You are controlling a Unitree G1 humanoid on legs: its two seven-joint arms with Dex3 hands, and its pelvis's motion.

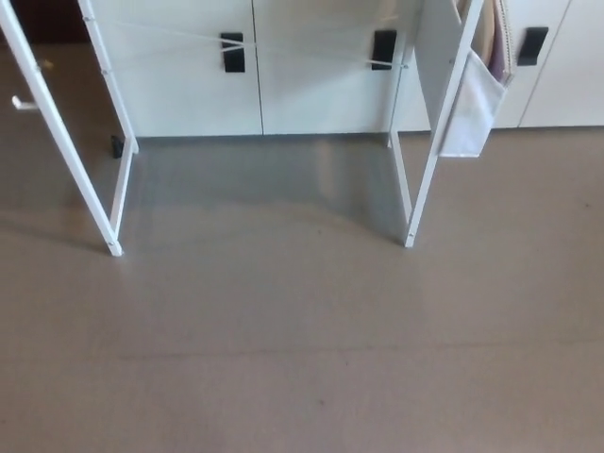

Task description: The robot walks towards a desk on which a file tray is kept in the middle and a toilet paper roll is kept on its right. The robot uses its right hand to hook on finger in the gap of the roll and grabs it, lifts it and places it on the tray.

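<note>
Neither the file tray nor the toilet paper roll shows in the head view. No part of my arms or hands is in the picture. I see only the lower part of a white desk frame: its left legs and its right legs stand on the grey-brown floor. The desk top is above the picture's upper edge.
White cabinets with black handles line the wall behind the desk. A white fabric pocket hangs on the desk's right side. A white slanted bar of the frame crosses the upper left.
</note>
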